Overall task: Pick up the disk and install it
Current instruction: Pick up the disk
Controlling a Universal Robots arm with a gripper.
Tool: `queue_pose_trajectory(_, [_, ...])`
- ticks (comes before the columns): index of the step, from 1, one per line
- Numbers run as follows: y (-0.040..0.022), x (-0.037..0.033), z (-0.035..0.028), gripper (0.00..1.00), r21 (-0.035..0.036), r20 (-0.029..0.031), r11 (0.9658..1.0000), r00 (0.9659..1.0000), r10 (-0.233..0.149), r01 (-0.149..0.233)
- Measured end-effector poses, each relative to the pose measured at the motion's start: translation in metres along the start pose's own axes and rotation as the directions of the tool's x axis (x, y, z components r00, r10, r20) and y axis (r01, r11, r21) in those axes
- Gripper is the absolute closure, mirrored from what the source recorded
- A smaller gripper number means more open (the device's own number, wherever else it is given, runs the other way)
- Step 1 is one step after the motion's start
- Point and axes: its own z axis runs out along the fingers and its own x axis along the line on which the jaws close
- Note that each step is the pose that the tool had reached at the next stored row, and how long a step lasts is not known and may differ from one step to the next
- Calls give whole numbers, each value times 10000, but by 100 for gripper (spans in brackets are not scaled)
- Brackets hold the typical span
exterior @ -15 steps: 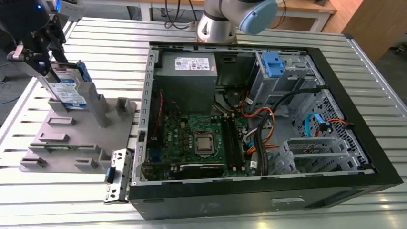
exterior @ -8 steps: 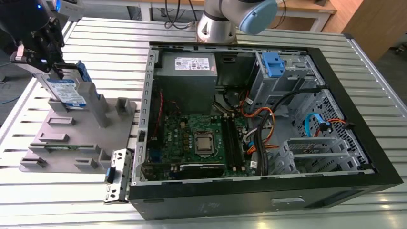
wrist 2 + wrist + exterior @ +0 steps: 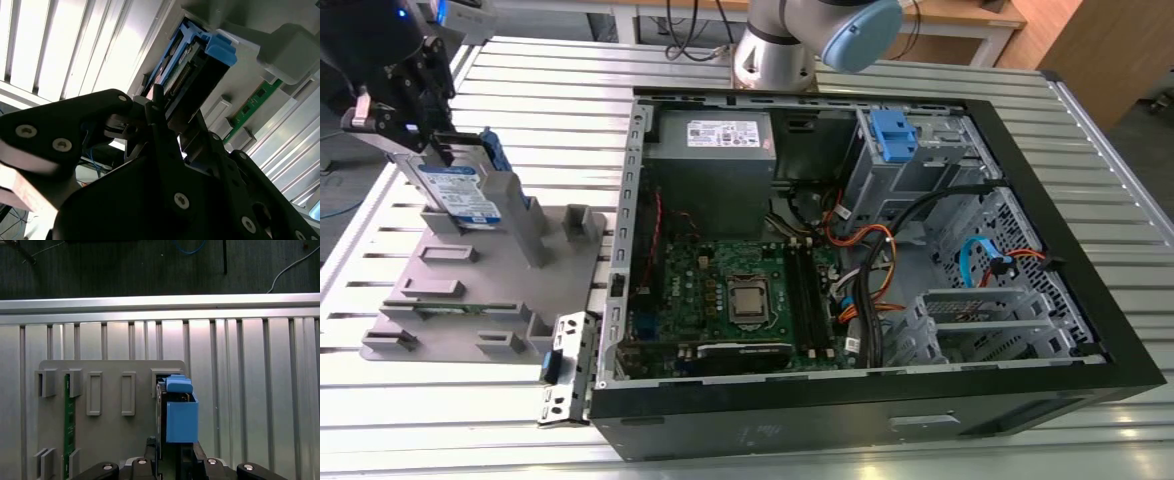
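Gripper [image 3: 443, 150]: jaws are being pressed narrowly onto the disk [image 3: 464, 195].
Disk: is being held upright in a grey fixture [image 3: 494, 290], beside the open computer case [image 3: 881, 400].

We look across a ribbed metal table [image 3: 1134, 180] shining under bright glare, with a wooden desk [image 3: 967, 14] and a wooden cabinet [image 3: 1101, 50] standing behind it. Beyond the table's edge, we see a dark floor [image 3: 100, 270] crossed by loose cables [image 3: 190, 251].
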Motion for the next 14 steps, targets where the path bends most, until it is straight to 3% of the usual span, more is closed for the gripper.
queue_pose_trajectory(10, [0, 0, -4, 60, 0, 0, 10000, 10000, 0, 0])
queue_pose_trajectory(11, [0, 0, -4, 54, -1, 8, 10000, 10000, 0, 0])
queue_pose_trajectory(13, [1, 0, -4, 54, -6, 98, 10000, 10000, 0, 0])
queue_pose_trajectory(14, [1, -1, -4, 54, -6, 108, 10000, 9999, 0, 0])
